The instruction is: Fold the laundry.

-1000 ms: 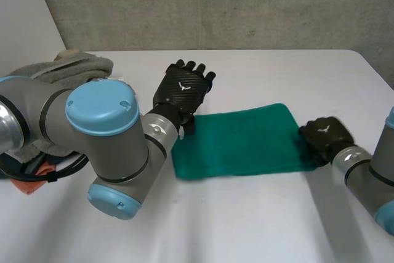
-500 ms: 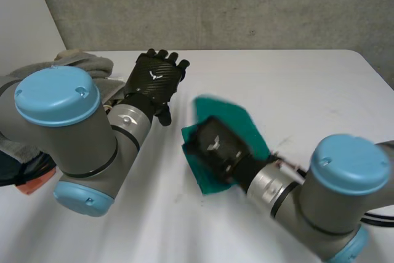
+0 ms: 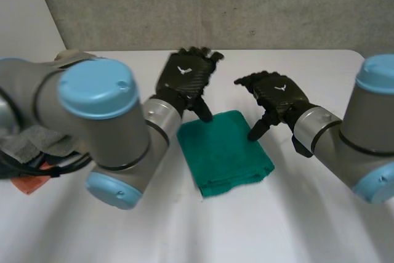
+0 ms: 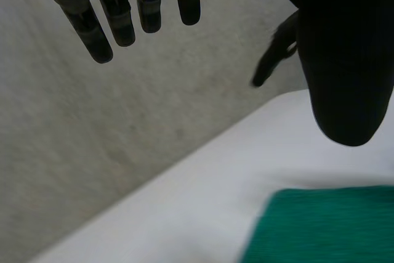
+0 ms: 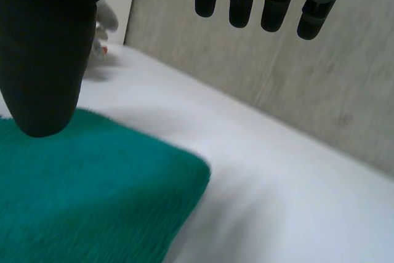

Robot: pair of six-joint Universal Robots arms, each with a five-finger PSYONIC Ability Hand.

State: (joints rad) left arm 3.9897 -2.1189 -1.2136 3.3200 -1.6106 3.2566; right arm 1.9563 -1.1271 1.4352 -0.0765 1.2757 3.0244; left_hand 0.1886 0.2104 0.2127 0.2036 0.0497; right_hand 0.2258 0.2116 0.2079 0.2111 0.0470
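1. The towel [image 3: 225,152] lies folded on the table [image 3: 308,214], between my two hands.
2. Handling, as I judge it: soft, light and limp, not slippery. The layers may slide apart if dragged. Take hold at a corner or along an edge, pinching all layers together.
3. My left hand [image 3: 183,81]: fingers straight, released, grasping nothing. The thumb hangs over the towel's far edge.
4. My right hand [image 3: 278,95]: fingers relaxed, grasping nothing. The thumb points down at the towel's edge on my right side. I cannot tell whether it touches.
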